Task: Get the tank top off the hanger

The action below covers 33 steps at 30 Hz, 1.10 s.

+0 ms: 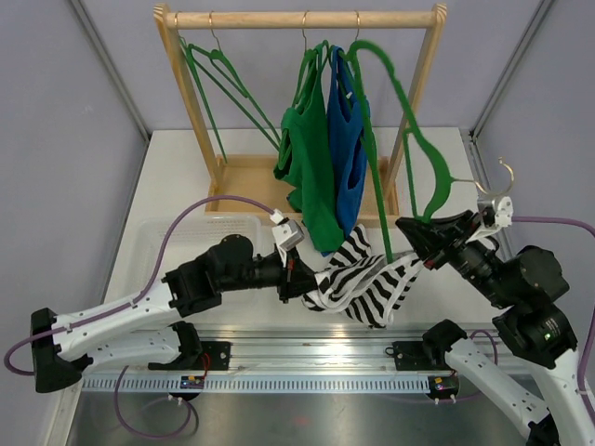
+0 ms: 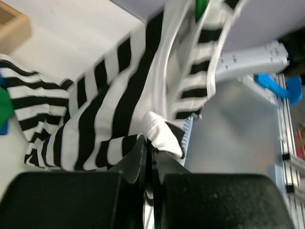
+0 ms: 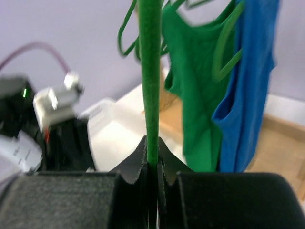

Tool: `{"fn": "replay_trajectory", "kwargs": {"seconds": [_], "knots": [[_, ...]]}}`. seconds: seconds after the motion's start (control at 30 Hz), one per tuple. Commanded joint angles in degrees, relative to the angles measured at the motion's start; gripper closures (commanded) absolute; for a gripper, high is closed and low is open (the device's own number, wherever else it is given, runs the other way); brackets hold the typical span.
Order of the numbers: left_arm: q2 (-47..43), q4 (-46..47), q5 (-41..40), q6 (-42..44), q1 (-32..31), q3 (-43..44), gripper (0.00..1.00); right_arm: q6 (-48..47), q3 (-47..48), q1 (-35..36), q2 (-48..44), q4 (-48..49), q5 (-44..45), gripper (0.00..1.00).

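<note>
The black-and-white striped tank top (image 1: 358,283) hangs bunched between my two grippers, low over the table's front. My left gripper (image 1: 302,277) is shut on a fold of its fabric (image 2: 119,105), pinched at the fingertips (image 2: 152,148). My right gripper (image 1: 418,243) is shut on the green hanger (image 1: 429,200), whose bar rises straight up from the jaws (image 3: 151,71). The hanger is off the rail and tilted, its metal hook (image 1: 504,175) out to the right. A bit of green hanger (image 2: 202,7) shows inside the top's strap opening.
A wooden rack (image 1: 302,19) stands behind, holding a green tank top (image 1: 311,158), a blue tank top (image 1: 346,139) and empty green hangers (image 1: 218,84). A clear plastic bin (image 1: 158,242) sits at the left beside the left arm. The rack's wooden base (image 1: 251,177) lies behind.
</note>
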Motion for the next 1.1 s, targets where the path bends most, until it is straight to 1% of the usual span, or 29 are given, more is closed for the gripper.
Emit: {"fn": "replay_trajectory", "kwargs": {"seconds": [0.0, 0.03, 0.07, 0.1, 0.13, 0.17, 0.2, 0.23, 0.27, 0.3, 0.33, 0.37, 0.4, 0.43, 0.47, 0.5, 0.53, 0.63, 0.73, 0.77, 0.87, 0.93, 0.97, 1.0, 1.03, 1.07], "knots": [[-0.07, 5.89, 3.62, 3.01, -1.48, -1.82, 1.00, 2.72, 3.72, 0.44, 1.05, 11.60, 12.55, 1.00], [0.02, 7.28, 4.93, 3.35, -1.66, -2.87, 1.00, 1.93, 1.64, 0.44, 0.44, 14.64, 16.40, 1.00], [0.37, 7.12, 5.64, 3.71, -1.83, -3.15, 1.00, 1.05, -0.30, 0.44, -0.43, 17.11, 18.01, 1.00], [0.63, 6.60, 5.65, 3.97, -2.45, -3.41, 1.00, 0.78, -3.97, 0.44, -3.23, 19.31, 20.46, 1.00], [0.81, 5.72, 6.17, 4.76, -2.80, -3.67, 1.00, 0.78, -5.84, 0.36, -5.00, 22.99, 25.44, 1.00], [1.42, 4.15, 6.27, 5.20, -3.15, -4.02, 1.00, -0.35, -7.77, 0.44, -6.75, 26.33, 27.41, 1.00], [1.78, 2.91, 5.48, 5.29, -3.94, -3.94, 1.00, -1.06, -10.75, 0.44, -10.16, 28.28, 29.25, 1.00], [1.87, 0.12, 0.95, 4.94, -4.29, -3.85, 1.00, -1.24, -11.21, 0.36, -11.33, 28.73, 31.53, 1.00], [1.95, -1.30, -2.31, 4.33, -4.65, -3.68, 1.00, -2.90, -10.78, 0.36, -11.95, 26.47, 32.17, 1.00], [1.96, -5.06, -6.52, 3.28, -4.82, -3.33, 1.00, -3.70, -6.17, 0.36, -10.91, 21.49, 32.61, 1.00], [1.96, -7.27, -15.96, 0.75, -4.82, -2.89, 1.00, -3.97, -2.90, 0.44, -9.51, 10.04, 33.05, 1.00], [1.96, -9.64, -20.84, -0.32, -4.82, -2.36, 1.00, -4.40, 0.79, 0.36, -5.49, 3.40, 33.49, 1.00], [2.13, -14.54, -28.11, -1.64, -4.82, -0.62, 1.00, -3.89, 8.31, 0.44, -3.10, -3.71, 33.84, 1.00], [2.04, -16.68, -30.45, -3.30, -4.82, 0.10, 1.00, -3.27, 11.78, 0.44, -0.56, -16.31, 35.41, 1.00], [1.96, -18.26, -32.12, -3.93, -4.74, 0.80, 0.99, -1.52, 15.12, 0.36, 1.91, -22.36, 36.03, 1.00], [1.78, -20.89, -34.66, -4.37, -4.82, 1.94, 0.96, -0.72, 19.85, 0.36, 5.93, -27.38, 36.30, 1.00], [1.26, -21.79, -35.21, -4.81, -4.82, 2.38, 0.86, -0.11, 21.03, 0.36, 7.45, -33.78, 35.35, 1.00], [-0.06, -24.69, -35.57, -4.12, -4.82, 4.49, 0.69, 3.14, 23.50, 0.44, 11.15, -41.19, 32.01, 1.00], [-1.12, -27.76, -36.01, -3.33, -4.82, 6.86, 0.58, 4.64, 25.69, 0.36, 15.02, -46.30, 29.45, 1.00], [-1.82, -28.56, -36.01, -3.15, -4.82, 7.48, 0.47, 4.91, 26.83, 0.44, 16.94, -47.02, 29.10, 1.00], [-3.57, -31.37, -35.66, -2.18, -4.82, 9.50, 0.32, 3.51, 28.59, 0.44, 20.72, -46.59, 28.31, 1.00], [-4.63, -32.43, -35.57, -1.57, -4.82, 9.94, 0.26, 1.67, 31.14, 0.36, 23.01, -44.75, 26.99, 1.00], [-5.77, -32.69, -35.48, -1.39, -4.82, 10.03, 0.23, 0.96, 32.28, 0.36, 25.81, -44.48, 26.55, 1.00], [-6.30, -33.13, -35.31, -1.21, -4.82, 9.95, 0.01, 0.17, 34.81, 0.36, 27.58, -44.39, 26.20, 1.00], [-6.83, -33.40, -35.22, -1.04, -4.82, 10.03, 0.01, -1.06, 36.14, 0.36, 29.33, -44.39, 26.72, 1.00], [-7.18, -33.92, -35.13, -0.95, -4.74, 10.38, 0.01, -1.59, 37.64, 0.27, 33.09, -44.56, 27.51, 1.00]]}}
